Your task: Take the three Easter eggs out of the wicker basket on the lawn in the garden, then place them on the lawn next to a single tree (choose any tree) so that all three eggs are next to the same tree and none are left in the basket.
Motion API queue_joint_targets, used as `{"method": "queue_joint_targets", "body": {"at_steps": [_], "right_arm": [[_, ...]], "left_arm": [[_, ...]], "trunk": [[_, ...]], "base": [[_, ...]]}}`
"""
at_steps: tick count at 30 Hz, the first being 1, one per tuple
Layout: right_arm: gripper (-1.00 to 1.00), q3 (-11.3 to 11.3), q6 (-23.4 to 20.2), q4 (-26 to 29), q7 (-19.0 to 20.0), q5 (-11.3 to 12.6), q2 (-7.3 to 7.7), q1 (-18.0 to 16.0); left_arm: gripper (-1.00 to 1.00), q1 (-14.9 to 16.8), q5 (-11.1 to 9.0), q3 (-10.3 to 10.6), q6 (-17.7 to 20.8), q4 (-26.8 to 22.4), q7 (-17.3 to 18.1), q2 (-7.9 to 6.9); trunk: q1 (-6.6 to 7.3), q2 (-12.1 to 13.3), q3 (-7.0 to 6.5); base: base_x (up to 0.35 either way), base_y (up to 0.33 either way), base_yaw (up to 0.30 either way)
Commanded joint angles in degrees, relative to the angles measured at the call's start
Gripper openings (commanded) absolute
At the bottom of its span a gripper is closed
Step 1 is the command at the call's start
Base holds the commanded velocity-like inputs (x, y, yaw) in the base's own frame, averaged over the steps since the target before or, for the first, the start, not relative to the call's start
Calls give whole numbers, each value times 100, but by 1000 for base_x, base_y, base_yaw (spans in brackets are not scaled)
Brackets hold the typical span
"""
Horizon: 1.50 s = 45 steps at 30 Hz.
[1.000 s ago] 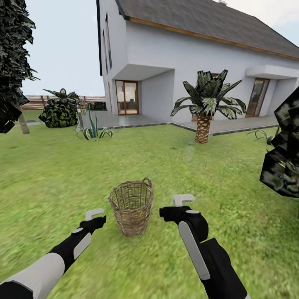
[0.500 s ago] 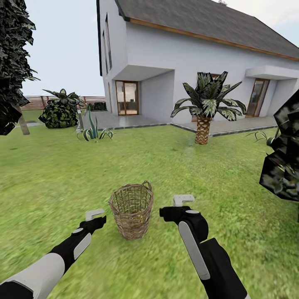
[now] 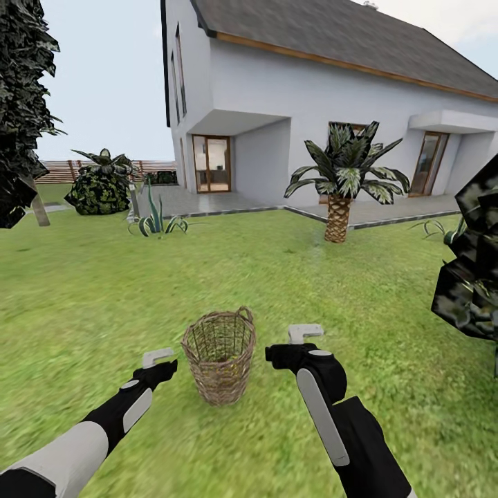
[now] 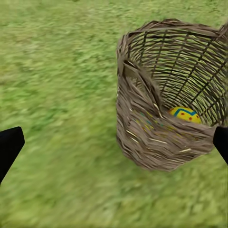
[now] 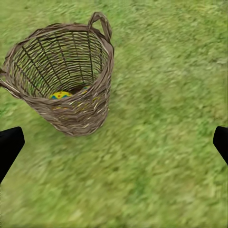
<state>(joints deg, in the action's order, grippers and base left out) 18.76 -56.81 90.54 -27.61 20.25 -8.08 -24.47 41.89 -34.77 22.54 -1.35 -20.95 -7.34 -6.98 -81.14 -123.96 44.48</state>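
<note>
Wicker basket (image 3: 219, 354): upright on the lawn (image 3: 90, 290), lower centre of the head frame, between both arms. Easter eggs: one yellow egg (image 4: 185, 114) with red dots and a blue zigzag lies at the basket bottom; yellow glimpsed through the weave suggests more, count uncertain. Left gripper (image 3: 158, 357): just left of the basket, released, fingers spread wide in its wrist view, holding nothing. Right gripper (image 3: 305, 333): just right of the basket, likewise released and empty. Palm (image 3: 344, 176): upper right of centre, near the house (image 3: 325, 97). Dark foliage (image 3: 21, 104): upper left edge. Step in hand, judged: approach to the basket, no egg yet removed. Next move calls for lowering one gripper through the rim onto an egg.
</note>
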Motion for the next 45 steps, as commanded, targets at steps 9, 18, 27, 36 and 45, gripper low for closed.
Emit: {"method": "queue_joint_targets", "body": {"at_steps": [9,18,27,36,45], "right_arm": [[100,5,-14,-10,-60,220,2,-5],[100,5,-14,-11,-60,250,2,-5],[100,5,-14,-11,-60,251,3,-5],[100,5,-14,-15,-60,258,4,-5],[100,5,-14,-17,-60,257,6,-5]], "left_arm": [[100,3,-48,49,-14,-10,-38,-5],[100,3,-48,49,-14,-10,-36,-5],[100,3,-48,49,-14,-14,-37,-5],[100,3,-48,54,-14,-15,-37,-5],[100,3,-48,58,-17,-27,-33,1]], "trunk": [[199,360,-135],[397,721,-293],[595,1082,-454],[792,1443,-615],[924,1683,-723]], "base": [[0,0,-55],[0,0,-12],[0,0,-13],[0,0,-220],[0,0,-181]]}}
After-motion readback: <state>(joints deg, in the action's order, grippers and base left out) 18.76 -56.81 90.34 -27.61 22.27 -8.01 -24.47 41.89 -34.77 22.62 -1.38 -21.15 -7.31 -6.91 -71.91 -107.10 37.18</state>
